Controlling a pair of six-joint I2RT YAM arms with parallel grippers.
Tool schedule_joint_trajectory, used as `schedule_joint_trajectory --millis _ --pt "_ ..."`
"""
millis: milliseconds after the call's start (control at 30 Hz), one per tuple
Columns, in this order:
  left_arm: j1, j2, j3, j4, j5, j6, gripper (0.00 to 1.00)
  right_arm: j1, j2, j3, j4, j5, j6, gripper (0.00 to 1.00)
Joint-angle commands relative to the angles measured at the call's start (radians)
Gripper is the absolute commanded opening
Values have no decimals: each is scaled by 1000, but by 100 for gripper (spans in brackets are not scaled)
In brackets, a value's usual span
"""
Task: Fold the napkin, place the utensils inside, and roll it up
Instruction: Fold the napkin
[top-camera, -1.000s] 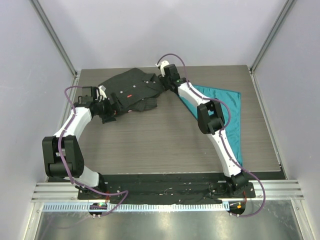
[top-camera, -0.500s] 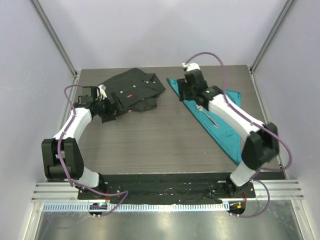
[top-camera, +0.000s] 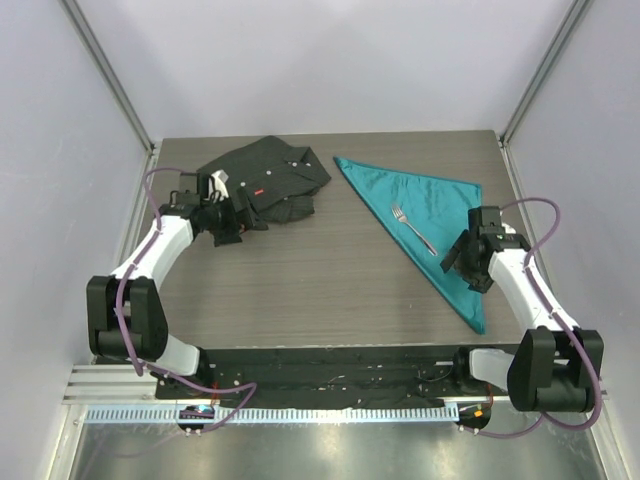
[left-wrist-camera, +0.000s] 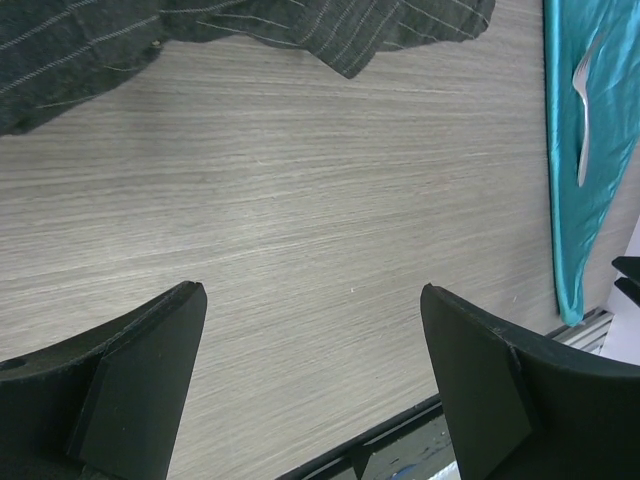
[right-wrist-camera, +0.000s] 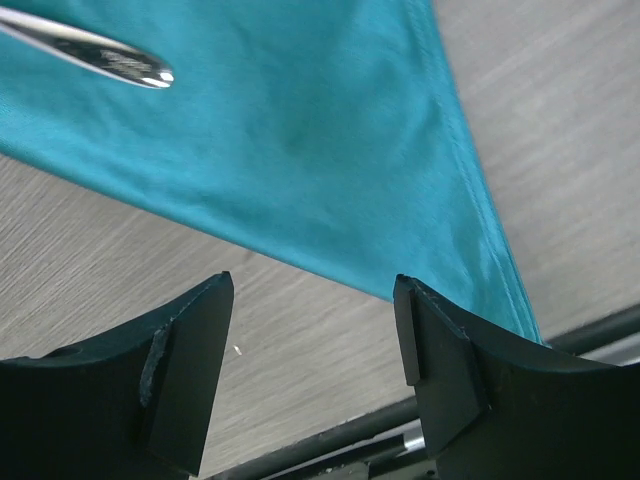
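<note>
The right arm has just swung back from the far corner of the bench, and now the whole teal, slightly shiny cloth napkin (top-camera: 425, 192) is in plain sight. It lies folded into a flat triangle on the right half of the grey wood-grain bench (top-camera: 320, 290), one point reaching toward the near edge. A thin silver metal fork (top-camera: 413, 229) rests on the cloth near its long diagonal edge, tines toward the back.

The right claw (top-camera: 455, 262) has spread its jaws wide over the last moment and holds nothing. It hangs low over the near part of the triangle, just past the fork's handle end, with bare cloth and bench showing between its fingers.

The left claw (top-camera: 243, 222) has hardly stirred. It is also wide open and empty, hovering over bare bench beside the crumpled black buttoned shirt (top-camera: 265, 178), well away from the napkin.

To my eye the fold and the fork placement are done. Only the rolling is left, probably started from a corner or edge near the fork.
</note>
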Motion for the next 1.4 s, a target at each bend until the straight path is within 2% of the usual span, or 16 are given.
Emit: schedule_joint_trajectory --millis 0,133,200,267,367,433,567,633,767,900,1067,1367 --pt "-33 -26 33 -9 -12 14 94 -30 -47 -14 21 -53 71 71" --pt "-43 -23 37 -9 -15 11 94 -30 -4 -8 116 -135 57 64" --pt "-47 -25 37 -6 -24 11 93 -24 16 -8 127 -100 57 62" --pt "-49 -34 34 -9 -32 15 93 -24 20 3 57 -18 60 63" --pt "-49 -37 34 -11 -31 15 93 -24 -16 27 -54 102 108 70" --pt "-49 -38 36 -14 -20 15 94 -39 -76 13 -76 133 140 83" --pt "-49 -43 30 -12 2 8 94 -119 -112 -11 -149 154 140 84" --pt "-49 -41 33 -11 12 5 93 -160 -110 -22 -166 116 125 81" --pt "-49 -37 34 -7 31 0 94 -162 -95 -28 -240 66 128 75" --pt "-49 -37 37 -9 48 -2 93 -162 -115 -74 -303 29 210 74" --pt "-49 -37 39 -15 52 -2 93 -169 -99 -76 -326 58 244 74" --pt "-49 -28 42 -17 58 -2 93 -195 59 -36 -341 79 229 66"
